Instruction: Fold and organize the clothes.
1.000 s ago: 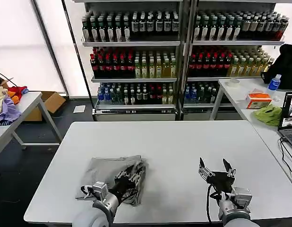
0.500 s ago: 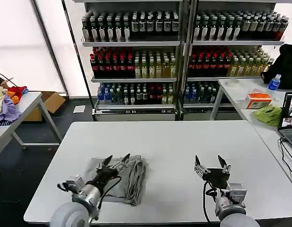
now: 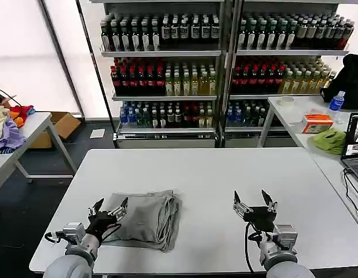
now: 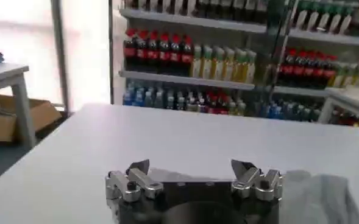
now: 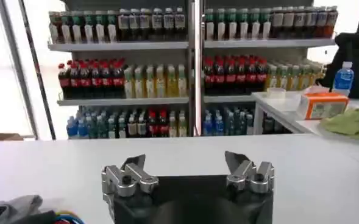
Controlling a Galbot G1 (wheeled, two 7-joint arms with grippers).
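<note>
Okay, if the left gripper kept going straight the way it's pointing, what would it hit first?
Probably the folded grey shirt: the open left gripper sits at its near-left edge, pointing forward across it. Height is unclear, so it might pass just above.

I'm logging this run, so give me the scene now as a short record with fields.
surface: white table
clothes: grey shirt, folded, near the table's front-left edge
left hand: open, at the shirt's left edge, holding nothing
right hand: open, over bare table, right of the shirt
background: drink shelves
</note>
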